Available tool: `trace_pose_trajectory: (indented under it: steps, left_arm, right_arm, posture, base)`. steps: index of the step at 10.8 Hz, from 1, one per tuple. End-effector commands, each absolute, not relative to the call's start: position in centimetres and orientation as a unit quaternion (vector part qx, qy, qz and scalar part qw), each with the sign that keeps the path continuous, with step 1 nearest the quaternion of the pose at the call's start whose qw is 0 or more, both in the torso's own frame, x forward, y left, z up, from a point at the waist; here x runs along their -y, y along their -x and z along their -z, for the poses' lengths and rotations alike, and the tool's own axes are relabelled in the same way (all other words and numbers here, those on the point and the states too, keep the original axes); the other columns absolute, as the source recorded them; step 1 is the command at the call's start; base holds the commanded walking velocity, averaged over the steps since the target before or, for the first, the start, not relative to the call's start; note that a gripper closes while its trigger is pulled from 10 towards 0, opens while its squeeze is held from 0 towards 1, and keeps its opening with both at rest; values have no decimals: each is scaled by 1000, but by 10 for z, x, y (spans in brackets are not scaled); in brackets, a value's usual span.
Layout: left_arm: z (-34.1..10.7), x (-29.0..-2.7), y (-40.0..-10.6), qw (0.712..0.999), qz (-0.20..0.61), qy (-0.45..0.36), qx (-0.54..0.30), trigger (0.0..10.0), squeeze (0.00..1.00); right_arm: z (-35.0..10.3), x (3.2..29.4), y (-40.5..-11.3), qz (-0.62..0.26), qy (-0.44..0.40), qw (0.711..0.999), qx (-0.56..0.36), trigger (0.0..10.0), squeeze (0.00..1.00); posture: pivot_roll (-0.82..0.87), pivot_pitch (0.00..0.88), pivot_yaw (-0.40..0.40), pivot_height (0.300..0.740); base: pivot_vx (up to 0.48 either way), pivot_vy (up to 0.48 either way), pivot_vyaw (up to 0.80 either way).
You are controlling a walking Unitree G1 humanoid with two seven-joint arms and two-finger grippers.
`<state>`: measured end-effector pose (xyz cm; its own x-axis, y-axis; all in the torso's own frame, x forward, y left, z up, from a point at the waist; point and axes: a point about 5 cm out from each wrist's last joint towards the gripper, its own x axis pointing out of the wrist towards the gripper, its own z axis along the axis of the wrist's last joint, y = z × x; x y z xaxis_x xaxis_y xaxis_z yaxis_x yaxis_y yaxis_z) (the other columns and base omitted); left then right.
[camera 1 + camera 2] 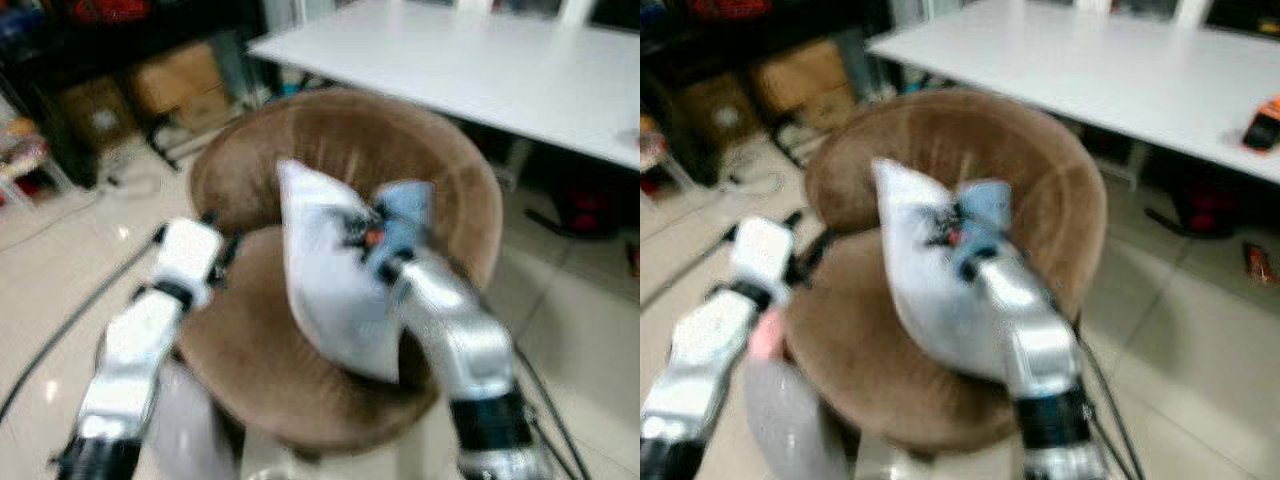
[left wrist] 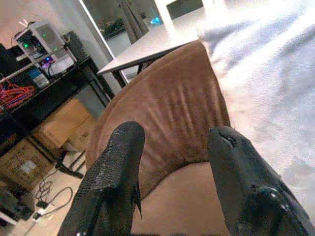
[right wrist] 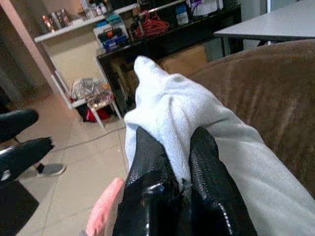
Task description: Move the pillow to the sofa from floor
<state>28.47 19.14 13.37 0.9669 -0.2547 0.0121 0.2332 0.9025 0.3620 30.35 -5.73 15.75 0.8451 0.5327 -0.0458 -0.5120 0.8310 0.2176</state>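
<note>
A white pillow [image 1: 325, 265] hangs upright over the seat of a round brown sofa chair [image 1: 350, 140]. My right gripper [image 1: 372, 236] is shut on the pillow's upper edge, and its two black fingers [image 3: 150, 167] pinch a fold of the white fabric [image 3: 167, 108]. My left gripper [image 1: 215, 232] hovers at the chair's left side, just beside the pillow. Its fingers [image 2: 115, 167] stand open with nothing between them, and the chair's backrest [image 2: 167, 108] lies ahead of them.
A large white table [image 1: 480, 60] stands behind the chair. Dark shelving with cardboard boxes [image 1: 175, 80] lines the back left. Cables [image 1: 70, 320] run over the tiled floor at the left. An orange object [image 1: 1262, 125] lies on the table's right edge, another [image 1: 1260, 262] on the floor.
</note>
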Motion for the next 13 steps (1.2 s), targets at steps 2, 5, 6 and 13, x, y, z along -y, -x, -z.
trace_pose_trajectory:
  steps: [2, 5, 6, 13]
  left_arm:
    - [-136, -187, -284, 974, 133, -179, 36, 10000, 0]
    - [-126, -187, -276, 961, 181, -208, 9, 10000, 0]
    - [-122, -190, -267, 944, 237, -231, -12, 10000, 0]
    - [-114, -202, -234, 919, 300, -250, -55, 10000, 0]
  right_arm:
    - [-173, 55, -303, -294, -92, 951, -14, 10000, 0]
    - [-175, 42, -299, -341, -82, 936, -24, 10000, 0]
    - [-174, 33, -301, -360, -97, 926, -56, 10000, 0]
    - [-174, 23, -358, -178, -331, 912, -165, 10000, 0]
  posture:
    - [-86, 0, 118, 740]
    - [-84, 0, 109, 740]
    - [-78, 0, 100, 740]
    - [-24, 16, 46, 740]
  base:
    - [351, 0, 0]
    - [0, 0, 0]
    - [0, 0, 0]
    - [0, 0, 0]
